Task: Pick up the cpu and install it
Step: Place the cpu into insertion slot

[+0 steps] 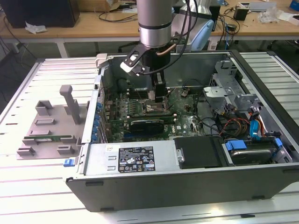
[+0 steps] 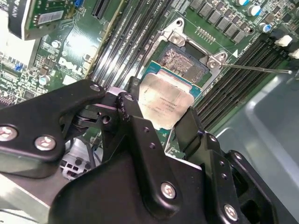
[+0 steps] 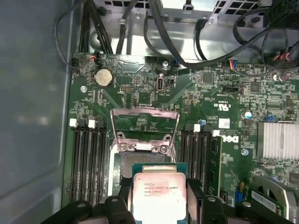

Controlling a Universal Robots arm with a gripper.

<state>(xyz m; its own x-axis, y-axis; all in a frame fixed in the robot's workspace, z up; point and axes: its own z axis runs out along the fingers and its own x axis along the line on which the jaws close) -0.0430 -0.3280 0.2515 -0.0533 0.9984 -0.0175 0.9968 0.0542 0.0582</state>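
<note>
Cpu (image 3: 156, 193), silver top up, sits clamped in the gripper (image 3: 159, 205), closed on its edges, over the open motherboard socket (image 3: 125, 164).

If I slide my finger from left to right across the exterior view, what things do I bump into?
Grey plastic rack → gripper, which grips the cpu as the first wrist view shows → metal drive cage → blue cables.
</note>
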